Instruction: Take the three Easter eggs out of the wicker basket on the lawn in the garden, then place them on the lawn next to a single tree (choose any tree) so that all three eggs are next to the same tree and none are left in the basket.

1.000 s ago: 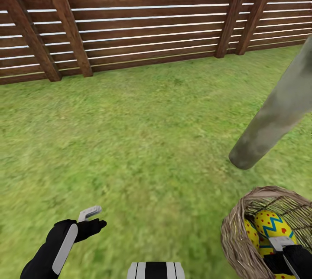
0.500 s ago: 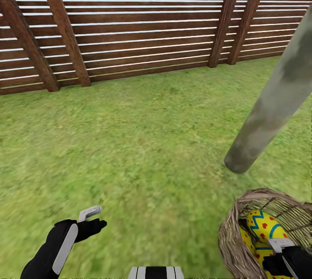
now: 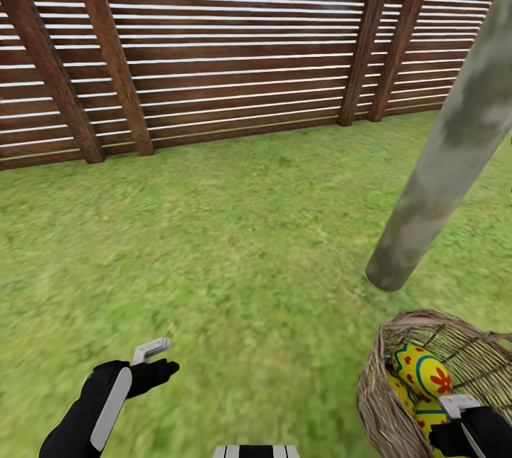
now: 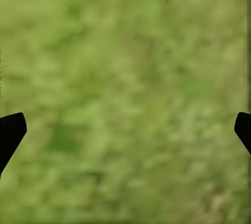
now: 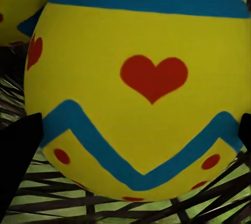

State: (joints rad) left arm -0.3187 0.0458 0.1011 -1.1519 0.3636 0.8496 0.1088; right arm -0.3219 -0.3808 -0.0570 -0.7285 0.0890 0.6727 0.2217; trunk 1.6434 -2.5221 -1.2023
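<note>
Right wrist view | Easter egg [image 5: 141,88] between right end effector [image 5: 137,140] spread fingers | grip unclear

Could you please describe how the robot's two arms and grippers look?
Both arms are matte black. The left arm carries a long light-grey panel, and the left gripper has a pale grey angled finger. The right gripper shows a grey plate on its black body.

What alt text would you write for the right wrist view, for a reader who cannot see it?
A yellow Easter egg with a red heart, red dots and blue zigzag bands sits close to the camera, lying on the dark weave of the wicker basket. Part of a second egg shows beside it.
</note>
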